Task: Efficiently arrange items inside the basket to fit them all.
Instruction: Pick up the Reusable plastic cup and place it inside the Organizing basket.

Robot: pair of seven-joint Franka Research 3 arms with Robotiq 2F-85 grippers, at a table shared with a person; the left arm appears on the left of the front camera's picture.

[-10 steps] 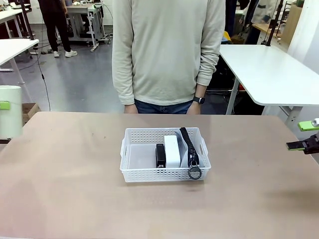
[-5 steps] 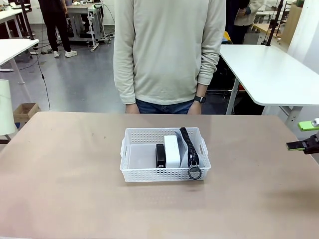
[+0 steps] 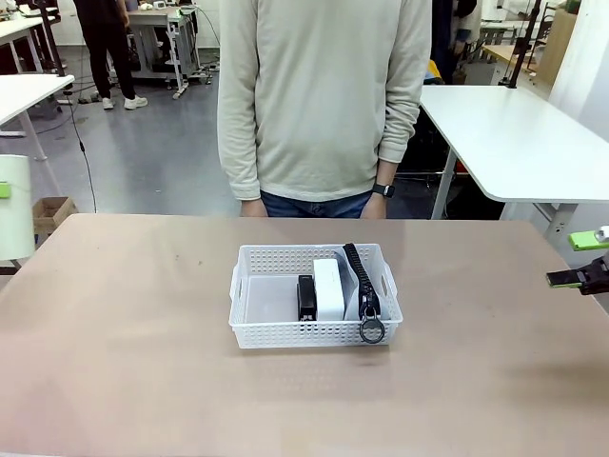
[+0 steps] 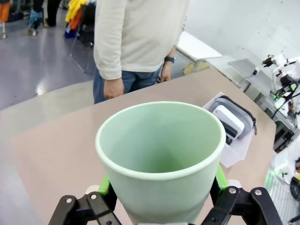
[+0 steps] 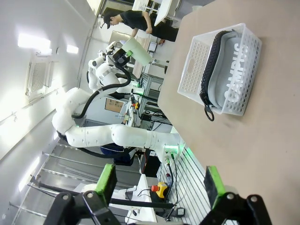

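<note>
L gripper (image 4: 161,206) grasps green cup (image 4: 161,154), basket (image 3: 314,333) well off to its right w/ pouch (image 3: 362,286), box (image 3: 328,288), prob. stapler (image 3: 306,297). R gripper (image 5: 159,185) released, basket ahead.

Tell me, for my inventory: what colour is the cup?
Pale green cup; left wrist view shows it best.

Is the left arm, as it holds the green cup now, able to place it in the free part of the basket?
Probably yes. The left tool grips the green cup off the table's left edge. The basket's left half is bare; stapler, box and pouch crowd the right. Nothing lies between.
</note>
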